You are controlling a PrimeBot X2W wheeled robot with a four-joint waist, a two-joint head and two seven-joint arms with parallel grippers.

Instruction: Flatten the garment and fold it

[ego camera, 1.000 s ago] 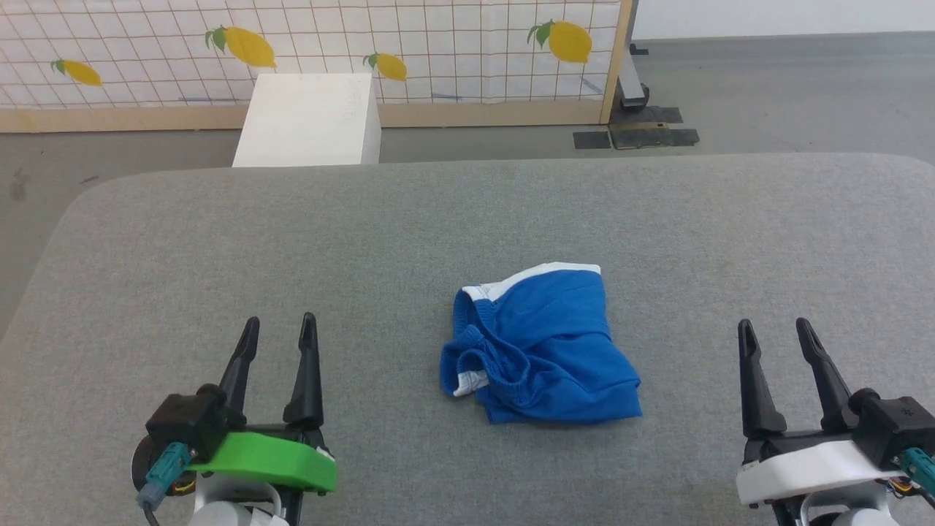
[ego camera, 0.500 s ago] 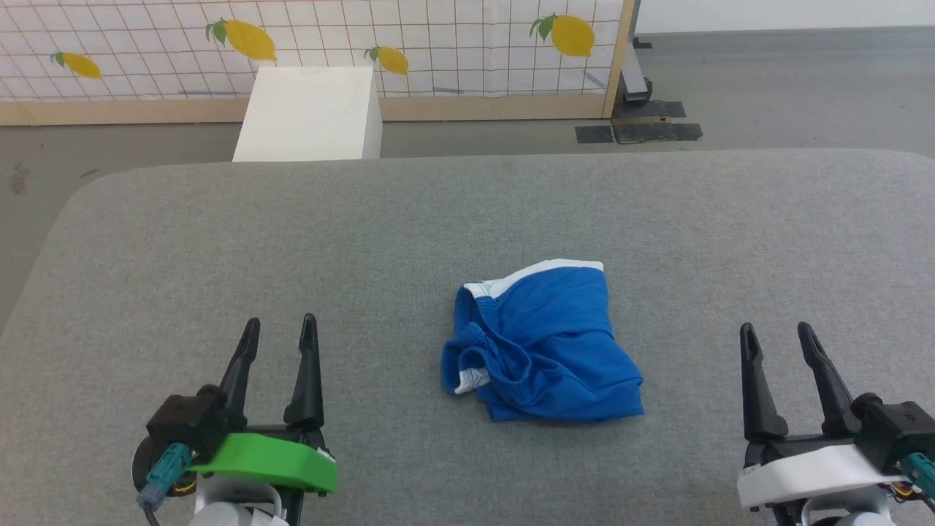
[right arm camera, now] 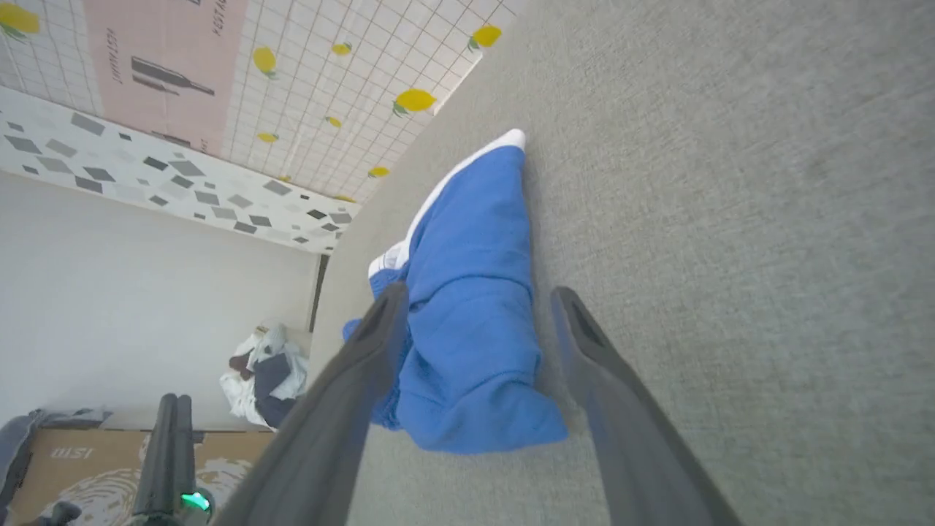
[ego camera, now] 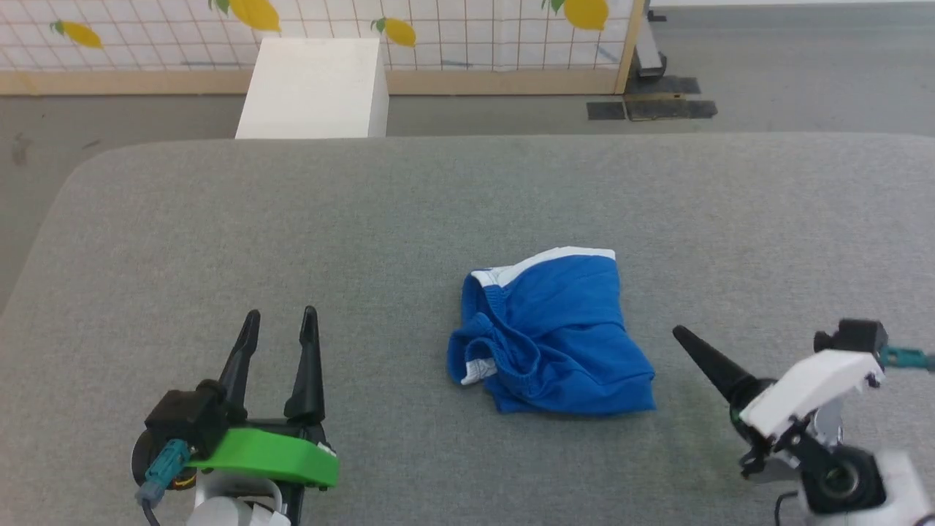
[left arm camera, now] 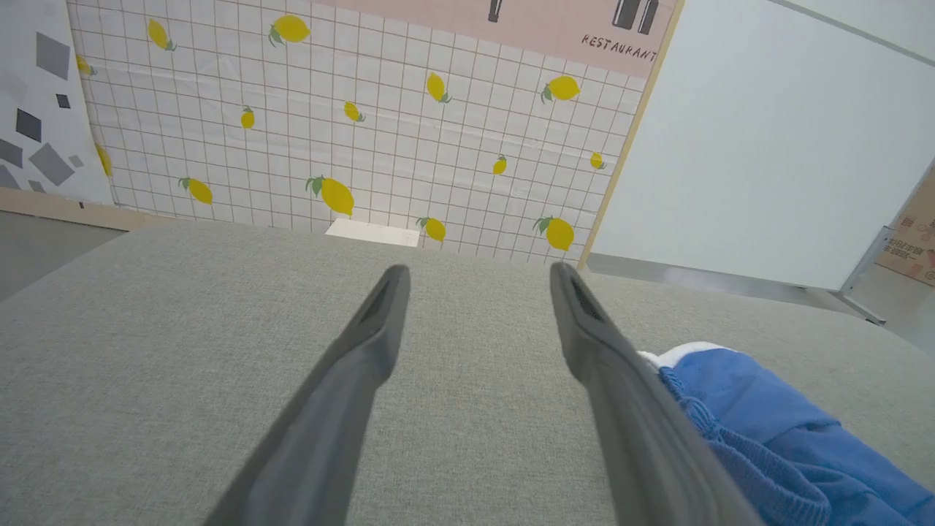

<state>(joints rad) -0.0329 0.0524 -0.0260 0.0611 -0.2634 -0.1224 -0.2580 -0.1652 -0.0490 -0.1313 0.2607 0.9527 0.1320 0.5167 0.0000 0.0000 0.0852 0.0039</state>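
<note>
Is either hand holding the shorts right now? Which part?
Nothing is held. The left hand and right hand are both open and clear of the blue shorts, which lie crumpled on the grey table.

Since a second ago, the right gripper [ego camera: 685, 340] turned over onto its side. Its fingers, which before pointed straight up the head view, pointed up and to the left, toward the garment [ego camera: 562, 343]. Its tip came nearer to the right edge of the garment but stayed apart from it. The head camera also tipped a little, so the whole picture shifted.
</note>
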